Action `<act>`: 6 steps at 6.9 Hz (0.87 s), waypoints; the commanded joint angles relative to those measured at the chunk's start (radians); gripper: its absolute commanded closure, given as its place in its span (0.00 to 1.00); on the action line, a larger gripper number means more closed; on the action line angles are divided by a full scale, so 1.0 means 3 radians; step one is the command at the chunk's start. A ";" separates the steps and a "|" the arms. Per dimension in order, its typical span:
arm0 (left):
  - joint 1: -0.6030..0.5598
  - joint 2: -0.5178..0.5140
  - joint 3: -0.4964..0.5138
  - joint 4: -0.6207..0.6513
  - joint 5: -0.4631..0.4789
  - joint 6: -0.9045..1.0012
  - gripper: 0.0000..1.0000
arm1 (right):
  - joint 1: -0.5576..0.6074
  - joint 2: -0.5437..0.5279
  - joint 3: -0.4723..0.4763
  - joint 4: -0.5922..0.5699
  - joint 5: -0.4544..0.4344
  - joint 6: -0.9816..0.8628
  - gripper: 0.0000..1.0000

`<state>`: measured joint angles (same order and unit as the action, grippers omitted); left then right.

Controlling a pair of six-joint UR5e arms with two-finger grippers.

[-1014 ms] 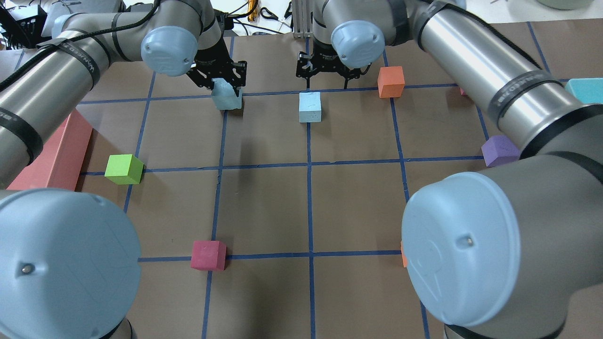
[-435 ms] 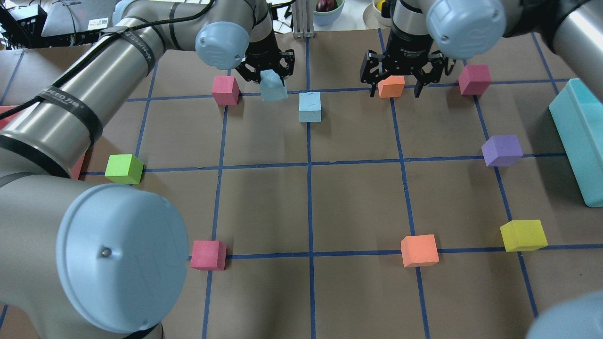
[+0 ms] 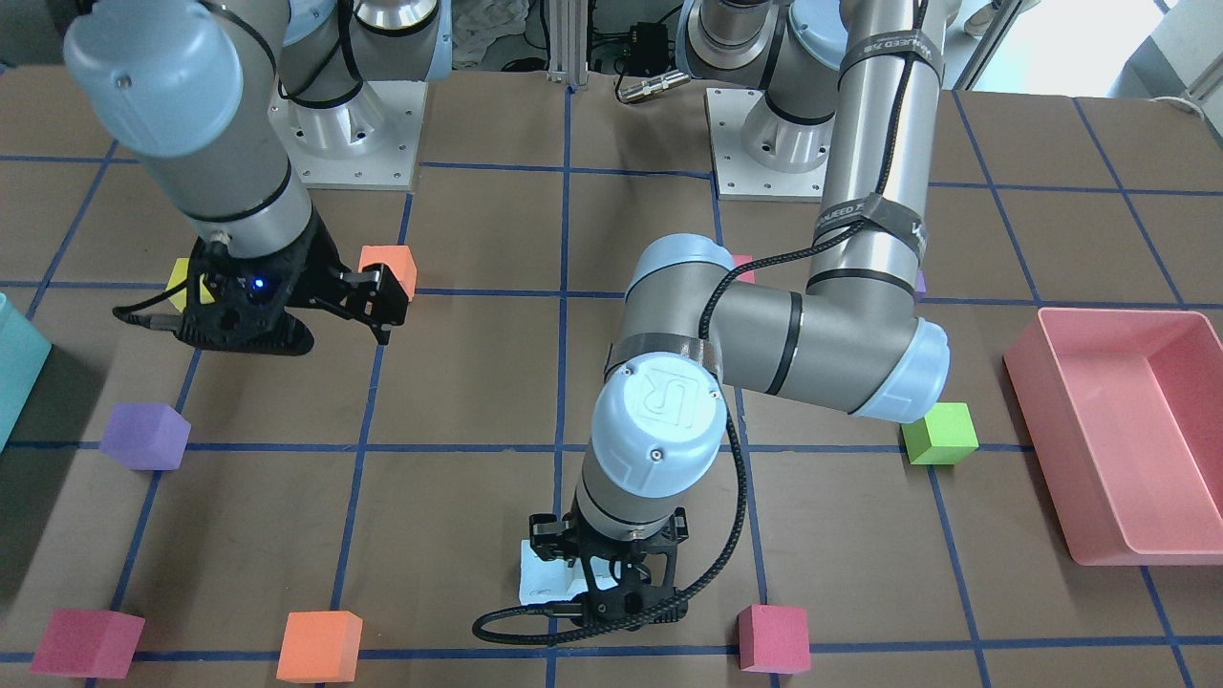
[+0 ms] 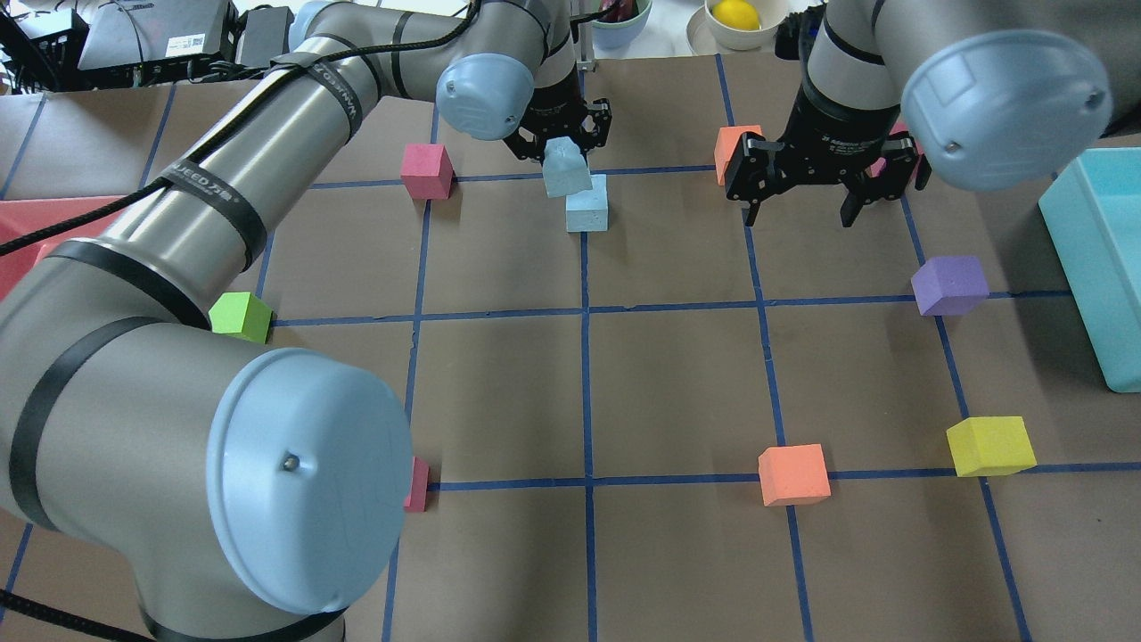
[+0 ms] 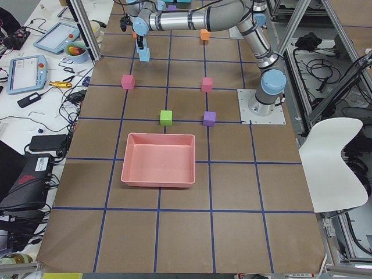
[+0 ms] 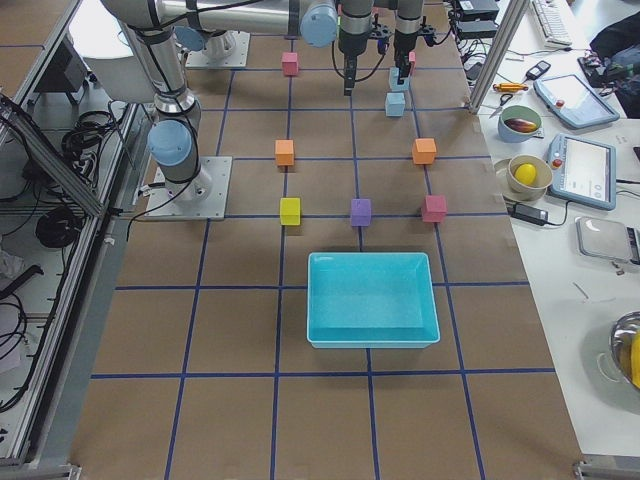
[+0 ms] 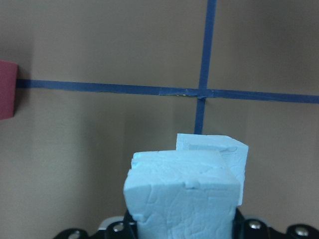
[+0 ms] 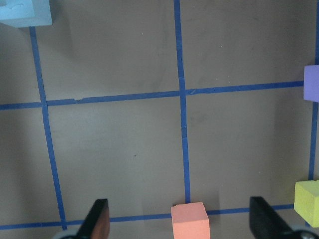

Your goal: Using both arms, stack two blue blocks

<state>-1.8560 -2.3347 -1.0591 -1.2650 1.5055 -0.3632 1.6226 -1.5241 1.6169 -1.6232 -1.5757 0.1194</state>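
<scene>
My left gripper (image 4: 563, 153) is shut on a pale blue block (image 4: 567, 171) and holds it tilted, just over the far left edge of the second pale blue block (image 4: 586, 207), which sits on the table at a grid line. In the left wrist view the held block (image 7: 182, 196) fills the foreground, with the second block (image 7: 227, 157) just behind it. I cannot tell whether they touch. My right gripper (image 4: 800, 214) is open and empty, hovering over bare table to the right. Its fingers (image 8: 97, 221) show spread wide.
An orange cube (image 4: 731, 147) sits just behind my right gripper. A magenta cube (image 4: 425, 169) is left of the blue blocks. Green (image 4: 241, 316), purple (image 4: 949, 285), yellow (image 4: 989, 446) and another orange cube (image 4: 793, 474) lie around. Teal bin (image 4: 1101, 259) is at right, pink bin (image 3: 1118, 449) at left.
My left gripper has carried the blue block rightwards until it is over the second blue block. My right gripper has moved right and towards the robot, away from the orange cube, still open.
</scene>
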 commanded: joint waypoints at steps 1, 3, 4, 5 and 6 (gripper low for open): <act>-0.0046 -0.0066 0.0018 0.0014 0.0003 -0.0088 1.00 | -0.0004 -0.0160 0.0117 0.0098 -0.0009 -0.0014 0.00; -0.0062 -0.0071 0.0018 0.0019 0.0003 -0.0119 1.00 | -0.0004 -0.0171 0.0127 0.0103 0.0021 -0.0009 0.00; -0.0067 -0.0097 0.0018 0.0054 0.0008 -0.0109 1.00 | -0.0014 -0.0176 0.0122 0.0108 -0.0019 -0.0004 0.00; -0.0067 -0.0117 0.0018 0.0060 0.0013 -0.0088 1.00 | -0.0024 -0.0191 0.0112 0.0124 -0.0045 0.0001 0.00; -0.0072 -0.0138 0.0013 0.0070 0.0013 -0.0129 0.16 | -0.0025 -0.0212 0.0112 0.0124 -0.0060 -0.0009 0.00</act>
<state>-1.8763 -2.3686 -1.0540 -1.2480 1.5087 -0.3947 1.6166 -1.5814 1.6517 -1.5880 -1.5869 0.1182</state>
